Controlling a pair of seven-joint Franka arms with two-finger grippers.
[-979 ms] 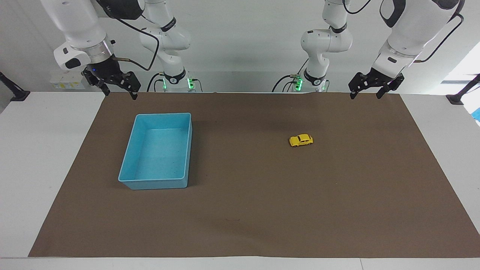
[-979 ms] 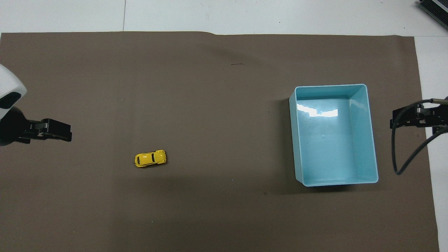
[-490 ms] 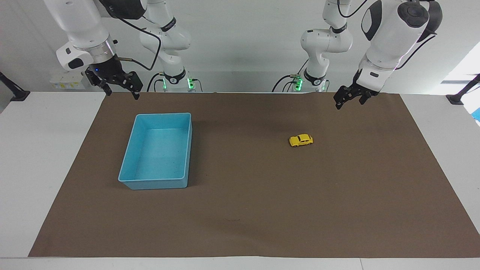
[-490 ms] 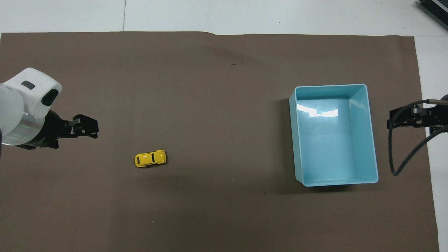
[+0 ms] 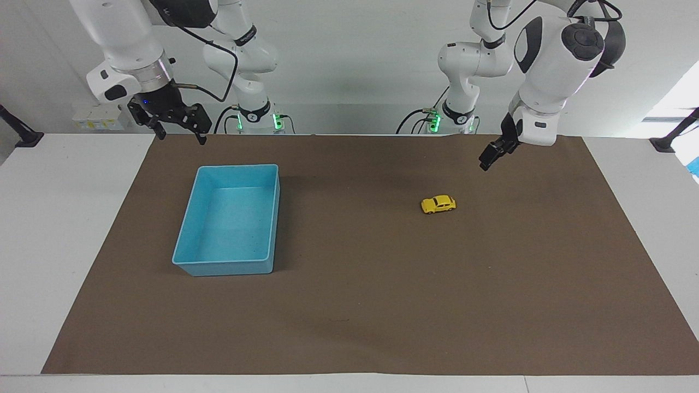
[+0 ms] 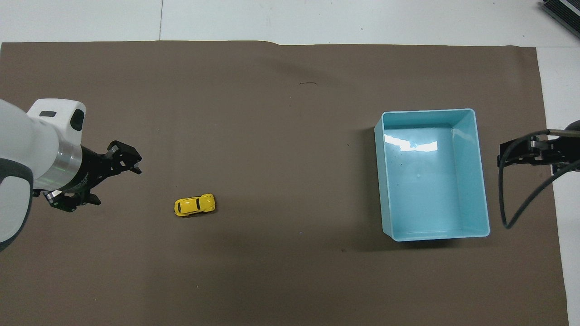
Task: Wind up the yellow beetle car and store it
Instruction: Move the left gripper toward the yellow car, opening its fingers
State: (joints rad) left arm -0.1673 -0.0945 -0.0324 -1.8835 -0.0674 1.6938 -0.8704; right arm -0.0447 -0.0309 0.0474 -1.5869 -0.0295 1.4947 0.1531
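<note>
Lying clear of left fingers (image 5: 484, 162) (car (image 5: 438, 204))

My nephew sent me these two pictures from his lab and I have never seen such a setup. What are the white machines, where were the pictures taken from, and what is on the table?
The white machines are two robot arms, each ending in a black two-fingered hand. One picture looks at them from across the table; the other looks down from above their own end.

On the brown mat lie a tiny yellow toy car and an empty blue tray, well apart from each other.

The left hand hangs in the air near the car, open and holding nothing. The right hand waits, also open and empty, above the mat's edge near the tray. Nothing touches the car yet.
</note>
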